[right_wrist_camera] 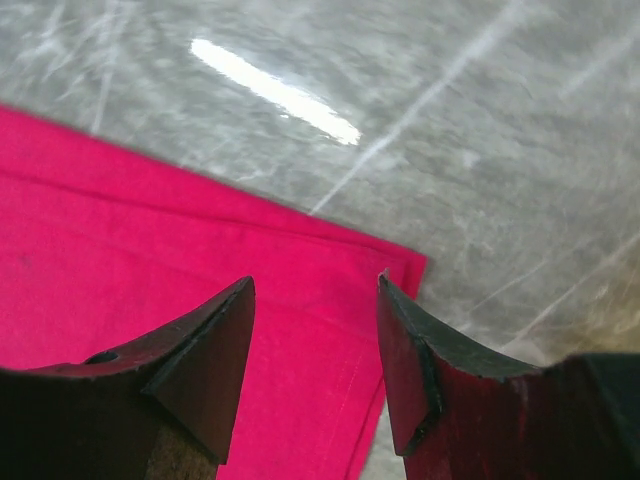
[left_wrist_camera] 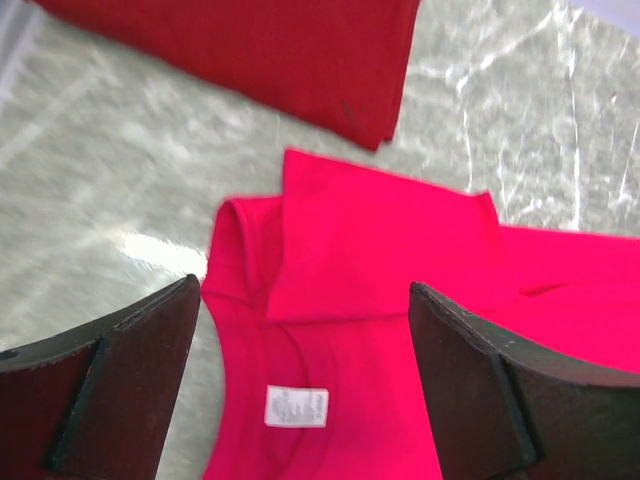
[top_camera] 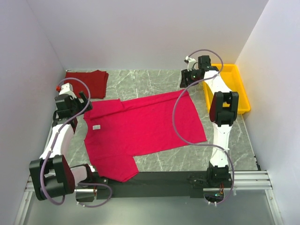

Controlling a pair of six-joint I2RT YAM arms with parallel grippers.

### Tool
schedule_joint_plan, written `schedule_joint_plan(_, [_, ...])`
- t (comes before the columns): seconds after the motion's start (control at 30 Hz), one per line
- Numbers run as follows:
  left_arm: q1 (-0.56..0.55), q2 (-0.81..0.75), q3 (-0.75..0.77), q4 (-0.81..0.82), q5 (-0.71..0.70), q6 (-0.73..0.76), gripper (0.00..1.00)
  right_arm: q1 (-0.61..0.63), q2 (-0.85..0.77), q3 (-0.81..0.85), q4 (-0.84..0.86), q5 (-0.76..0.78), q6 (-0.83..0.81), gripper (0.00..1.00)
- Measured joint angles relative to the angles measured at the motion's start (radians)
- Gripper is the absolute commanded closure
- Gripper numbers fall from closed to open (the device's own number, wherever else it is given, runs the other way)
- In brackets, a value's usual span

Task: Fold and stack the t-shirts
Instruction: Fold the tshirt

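A bright crimson t-shirt [top_camera: 145, 126] lies spread on the marble table, its white neck label [top_camera: 96, 127] at the left. A darker red t-shirt [top_camera: 89, 82] lies folded at the back left. My left gripper [top_camera: 77, 105] hovers open over the crimson collar. In the left wrist view the label [left_wrist_camera: 296, 406] and a folded-in sleeve flap [left_wrist_camera: 380, 230] show between the wide fingers of the left gripper [left_wrist_camera: 305, 290], which hold nothing. My right gripper [top_camera: 187, 79] is open above the crimson shirt's far right corner [right_wrist_camera: 395, 270]. The right gripper's [right_wrist_camera: 315, 285] fingers straddle the hem without pinching it.
A yellow plastic tray [top_camera: 241, 91] stands at the back right, beside the right arm. White walls close in the left, back and right sides. Bare marble [top_camera: 140, 82] shows between the dark shirt [left_wrist_camera: 270, 50] and the tray.
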Motion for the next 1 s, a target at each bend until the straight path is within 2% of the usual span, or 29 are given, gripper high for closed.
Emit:
schedule_joint_plan(0.17, [0.001,0.018,0.000,-0.015,0.022,-0.038,0.11,0.000,0.045,0.040,-0.030,0.094,0.104,0.42])
schedule_joint_plan(0.33, [0.001,0.018,0.000,-0.015,0.033,-0.043,0.11,0.000,0.087,0.085,-0.040,0.164,0.141,0.42])
schedule_joint_plan(0.7, [0.001,0.018,0.000,-0.015,0.037,-0.042,0.11,0.000,0.174,0.164,-0.086,0.188,0.155,0.46])
schedule_joint_plan(0.9, [0.001,0.018,0.000,-0.018,0.037,-0.042,0.11,0.000,0.177,0.164,-0.094,0.179,0.154,0.55])
schedule_joint_plan(1.0, [0.001,0.018,-0.001,-0.026,0.037,-0.042,0.11,0.000,0.177,0.162,-0.090,0.168,0.153,0.65])
